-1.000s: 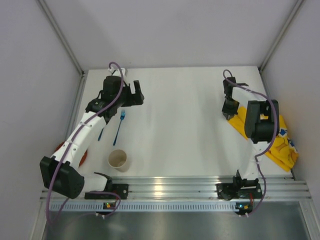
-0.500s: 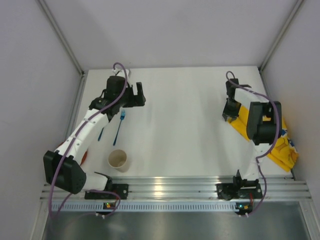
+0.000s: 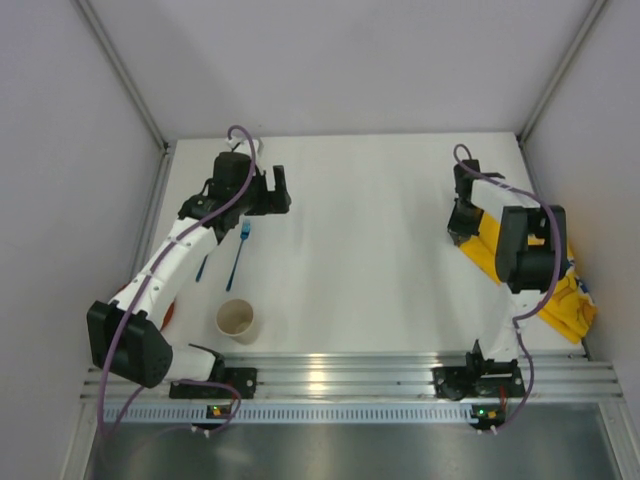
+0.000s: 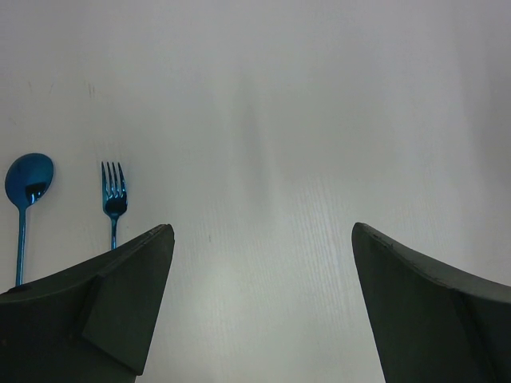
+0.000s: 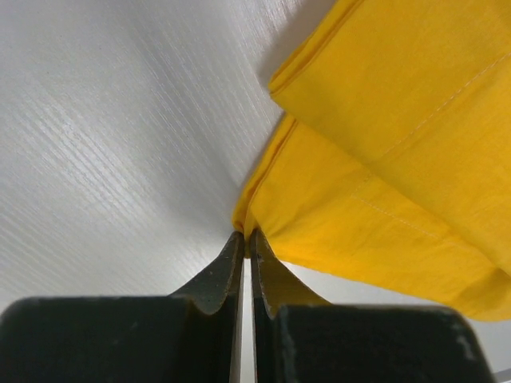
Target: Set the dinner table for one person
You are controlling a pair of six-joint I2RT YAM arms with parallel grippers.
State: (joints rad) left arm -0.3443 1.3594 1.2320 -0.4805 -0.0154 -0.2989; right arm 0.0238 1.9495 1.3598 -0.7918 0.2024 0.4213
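Note:
The white dinner table [image 3: 360, 260] has a ribbed aluminium rail [image 3: 350, 376] along its near edge. My right gripper [image 3: 460, 232] is shut on the corner of the folded yellow cloth mat [image 3: 545, 290] at the right side; the right wrist view shows the jaws pinching the mat's folded corner [image 5: 246, 234], with the mat [image 5: 383, 152] spreading up and to the right. My left gripper [image 3: 276, 190] hovers open and empty over bare table at the far left. In the left wrist view it [image 4: 263, 239] stands right of a blue fork [image 4: 113, 195] and a blue spoon [image 4: 28, 179].
The blue fork [image 3: 239, 256] and the blue spoon [image 3: 203, 266] lie side by side left of centre, the spoon partly under my left arm. A beige paper cup [image 3: 237, 320] stands near the front left. A red plate [image 3: 166, 312] peeks out under the left arm. Grey walls enclose the table.
My right gripper has shifted slightly toward the near right, still pinching the mat corner. My left gripper sank a little a second ago and has since held still.

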